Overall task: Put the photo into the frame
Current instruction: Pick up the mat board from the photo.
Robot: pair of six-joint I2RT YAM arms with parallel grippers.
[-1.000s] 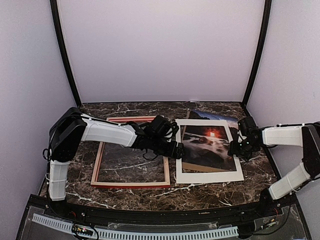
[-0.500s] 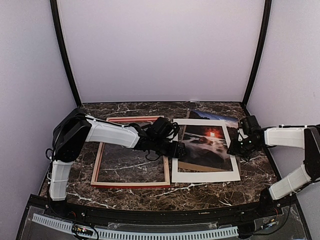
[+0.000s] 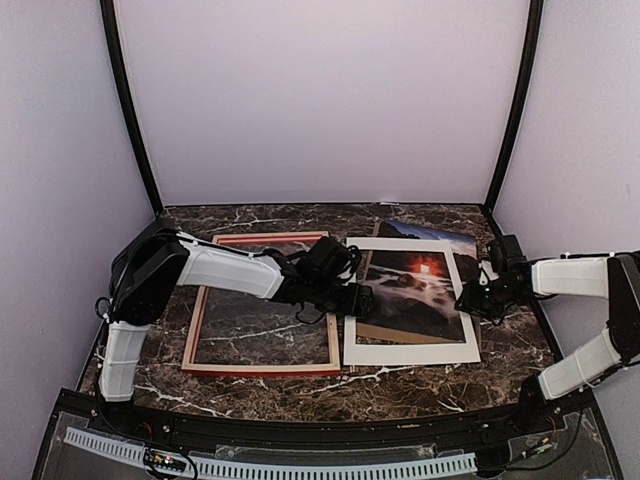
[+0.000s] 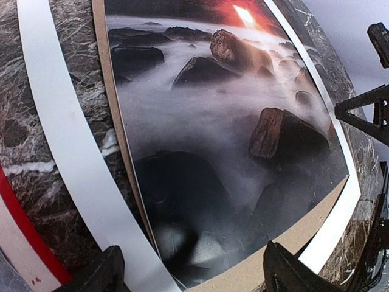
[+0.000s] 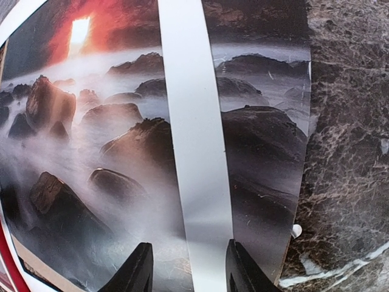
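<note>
The photo (image 3: 415,288), a dark seascape with a red glow, lies at the right on the brown backing board (image 3: 385,334). The white mat (image 3: 410,352) lies over it, skewed. The frame (image 3: 262,368) lies flat at the left, pale back up. My left gripper (image 3: 358,300) is open low over the photo's near-left corner (image 4: 225,121). Its fingers (image 4: 103,274) span the mat's rail (image 4: 67,140) and the board (image 4: 273,246). My right gripper (image 3: 472,298) is open, its fingers (image 5: 138,271) on either side of the mat's right rail (image 5: 194,152) above the photo (image 5: 109,140).
The marble table (image 3: 300,395) is enclosed by pale walls and two black posts at the back corners. The frame's red edge (image 4: 24,237) lies just left of the mat. Bare marble (image 5: 352,121) lies right of the photo's edge.
The white mat has slid a little to the left, toward the frame. The right wrist has drawn slightly to the right. The left gripper stays at the photo's near-left corner.
</note>
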